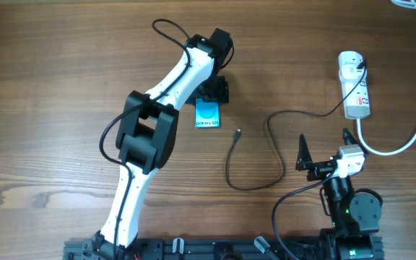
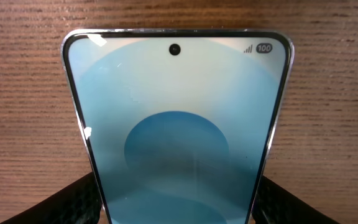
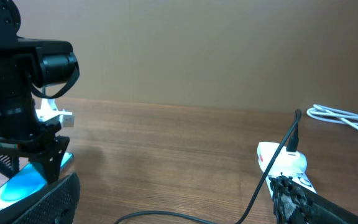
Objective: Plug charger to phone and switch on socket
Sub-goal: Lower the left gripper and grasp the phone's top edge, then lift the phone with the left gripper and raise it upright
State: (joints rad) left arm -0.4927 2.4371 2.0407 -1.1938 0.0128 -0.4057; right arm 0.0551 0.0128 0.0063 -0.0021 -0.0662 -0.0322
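The phone [image 1: 207, 115] lies flat on the bench [image 1: 49, 87], its far end tucked under the left jaws, whose spread is hidden by the wrist above them. The right jaws stand wide apart over bare wood. The charger [image 1: 227, 167] loops between the two sets of jaws, its small tip [image 1: 237, 132] apart from the phone. Its other end reaches the socket [image 1: 354, 85], beyond the right jaws.
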